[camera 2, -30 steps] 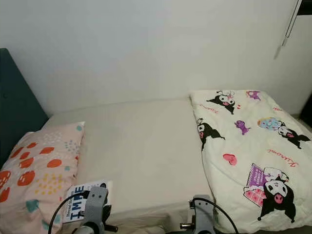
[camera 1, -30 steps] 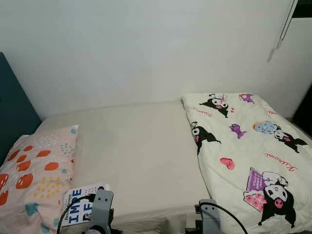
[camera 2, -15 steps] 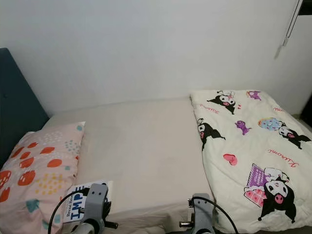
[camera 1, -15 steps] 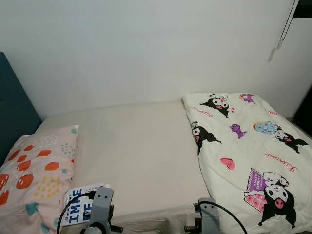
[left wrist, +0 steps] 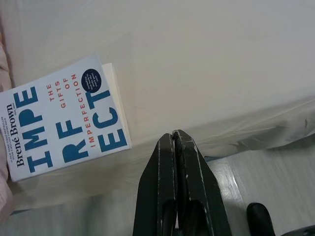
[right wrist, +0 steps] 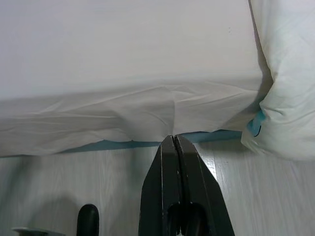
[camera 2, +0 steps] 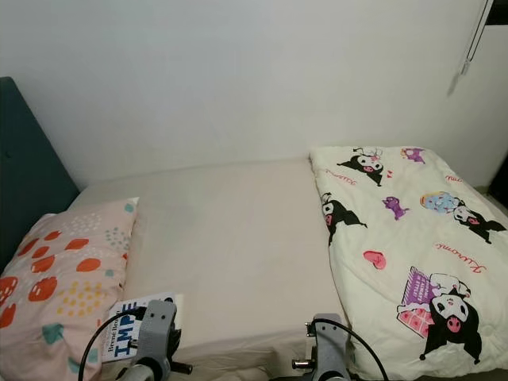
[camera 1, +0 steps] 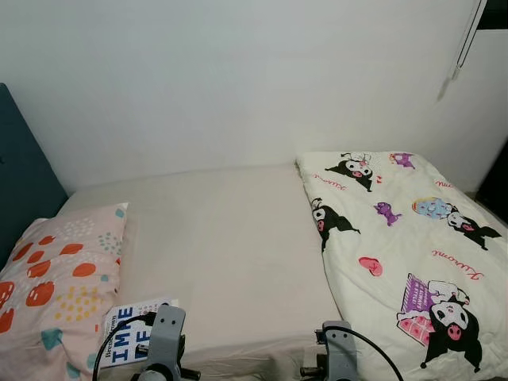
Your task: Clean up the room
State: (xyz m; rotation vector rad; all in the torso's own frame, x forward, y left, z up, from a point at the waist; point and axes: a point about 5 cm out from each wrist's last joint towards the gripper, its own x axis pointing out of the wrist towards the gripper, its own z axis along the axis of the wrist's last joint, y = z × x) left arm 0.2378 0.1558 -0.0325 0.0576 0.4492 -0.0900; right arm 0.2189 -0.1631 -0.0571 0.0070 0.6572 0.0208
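Left wrist view gives us the book [left wrist: 64, 120] flat at the bed's [camera 1: 230, 238] near edge, just beside the pillow [camera 1: 59, 278]; our left claw [left wrist: 176, 142] hangs closed and empty short of it. We judge the paperback light, stiff and slick, best pinched by its overhanging edge. Right wrist view shows our right claw [right wrist: 173, 145] closed near the quilt [right wrist: 288, 73].

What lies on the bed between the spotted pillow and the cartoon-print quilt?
Cream sheet with a book on it in the eye views, between the orange-spotted pillow and cartoon-print white quilt.

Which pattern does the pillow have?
Pink pillow with orange, yellow and teal dots; the left eye view shows it best.
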